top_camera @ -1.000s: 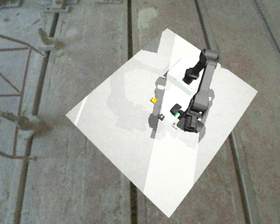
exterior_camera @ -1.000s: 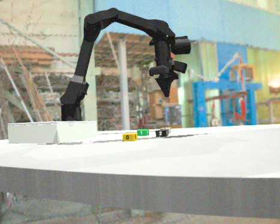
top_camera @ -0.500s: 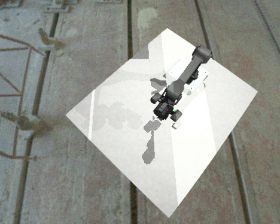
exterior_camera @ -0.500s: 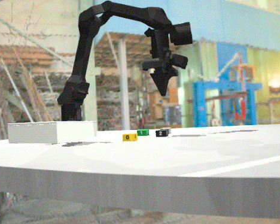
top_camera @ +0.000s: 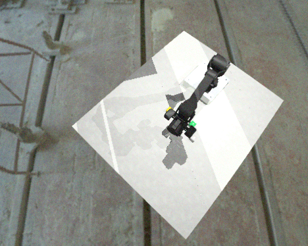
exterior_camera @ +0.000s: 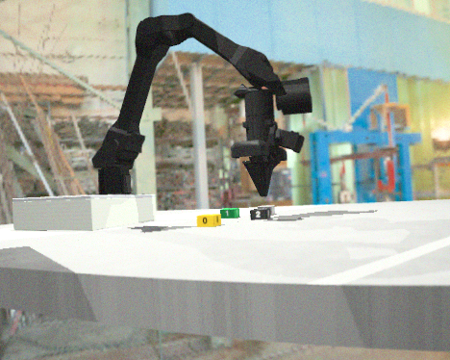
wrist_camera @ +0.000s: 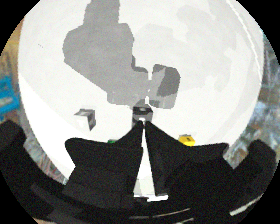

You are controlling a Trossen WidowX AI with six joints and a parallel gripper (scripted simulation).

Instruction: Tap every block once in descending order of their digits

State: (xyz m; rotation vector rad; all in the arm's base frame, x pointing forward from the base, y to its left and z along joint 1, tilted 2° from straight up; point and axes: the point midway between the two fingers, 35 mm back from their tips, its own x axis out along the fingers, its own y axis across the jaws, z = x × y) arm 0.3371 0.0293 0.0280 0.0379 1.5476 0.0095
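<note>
My gripper (exterior_camera: 263, 194) (wrist_camera: 143, 123) is shut and empty, pointing down above the black block (exterior_camera: 260, 215) (wrist_camera: 142, 114), which shows a 2. There is a gap between the fingertips and that block. In the top view the arm hides it. A pale grey block (top_camera: 192, 139) (exterior_camera: 271, 210) (wrist_camera: 84, 119) stands behind it in the exterior view; its digit is not readable. A green block (top_camera: 193, 123) (exterior_camera: 229, 213) (wrist_camera: 112, 142) shows a 1 and is mostly hidden in the wrist view. A yellow block (top_camera: 168, 108) (exterior_camera: 205, 220) (wrist_camera: 186, 140) shows a 0.
The blocks stand on a white table (top_camera: 191, 197) (exterior_camera: 202, 308). The arm's white base box (top_camera: 194, 77) (exterior_camera: 53, 214) is at the left in the exterior view. Dark shadows of the arm lie across the table near the blocks.
</note>
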